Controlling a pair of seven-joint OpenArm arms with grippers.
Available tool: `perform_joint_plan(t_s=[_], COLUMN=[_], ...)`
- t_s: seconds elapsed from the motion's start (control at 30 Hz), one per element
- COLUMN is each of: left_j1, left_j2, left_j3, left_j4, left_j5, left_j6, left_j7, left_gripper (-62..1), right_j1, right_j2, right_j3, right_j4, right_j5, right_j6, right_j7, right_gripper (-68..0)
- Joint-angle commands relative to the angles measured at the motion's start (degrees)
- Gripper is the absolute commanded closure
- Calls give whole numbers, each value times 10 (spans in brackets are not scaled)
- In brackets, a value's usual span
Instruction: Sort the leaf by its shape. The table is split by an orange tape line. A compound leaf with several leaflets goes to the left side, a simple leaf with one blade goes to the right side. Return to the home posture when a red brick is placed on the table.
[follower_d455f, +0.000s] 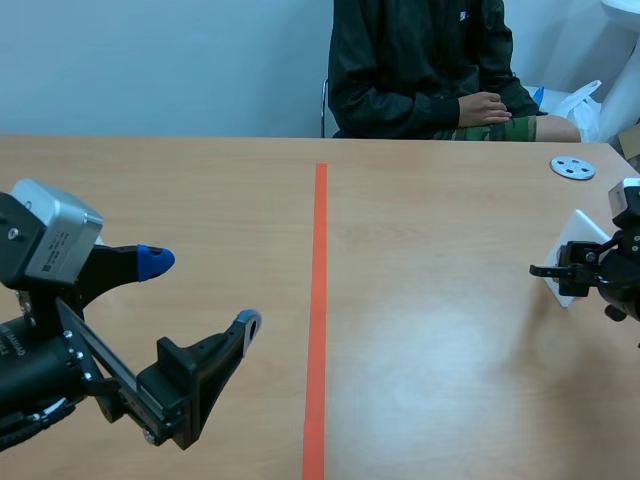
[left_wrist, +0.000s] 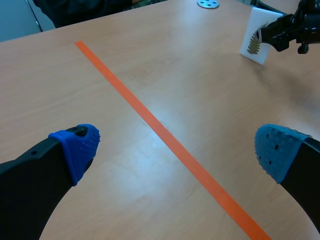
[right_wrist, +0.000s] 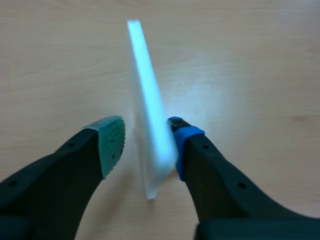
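A white card (follower_d455f: 581, 238) with a feathery leaf of several leaflets printed on it (left_wrist: 254, 46) stands tilted on edge, on the right side of the orange tape line (follower_d455f: 319, 300). My right gripper (right_wrist: 147, 137) straddles the card (right_wrist: 150, 100). Its blue pad (right_wrist: 182, 135) touches one face, and a small gap separates the green pad (right_wrist: 112, 140) from the other. The same gripper (follower_d455f: 563, 271) shows from the side at the card. My left gripper (follower_d455f: 200, 292) hangs open over the left half, with nothing between its fingers (left_wrist: 75, 147).
A grey disc with holes (follower_d455f: 572, 167) lies at the far right of the table. A person (follower_d455f: 420, 70) sits across the table with a hand resting near the far edge. A white plastic bag (follower_d455f: 590, 100) is behind the table.
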Motion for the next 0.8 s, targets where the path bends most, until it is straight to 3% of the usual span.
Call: perform_joint_plan(t_s=[0.0,0.13,0.37,0.63,0.77], left_j1=[0,0,0,0,0], left_j2=[-3,-3,-3,-3,-3], left_j3=[-5,-5,-5,-5,-5], left_j4=[8,8,8,8,8], left_j5=[-4,-4,-4,-4,-4], left_j6=[1,1,1,1,1], left_j7=[-8,-8,-8,-8,-8], left_gripper=[-623,-623,-623,-623,-623], right_j1=[4,3,2,-36,-61], right_j2=[11,12,31,61,75], right_j3=[4,4,7,33,43], right_j4=[16,17,65,190,264], right_j5=[3,7,21,76,99], right_j6=[4,12,57,67,78], right_j7=[5,5,-20,-71,-106], right_gripper=[-258,-338,-417,-633,-679])
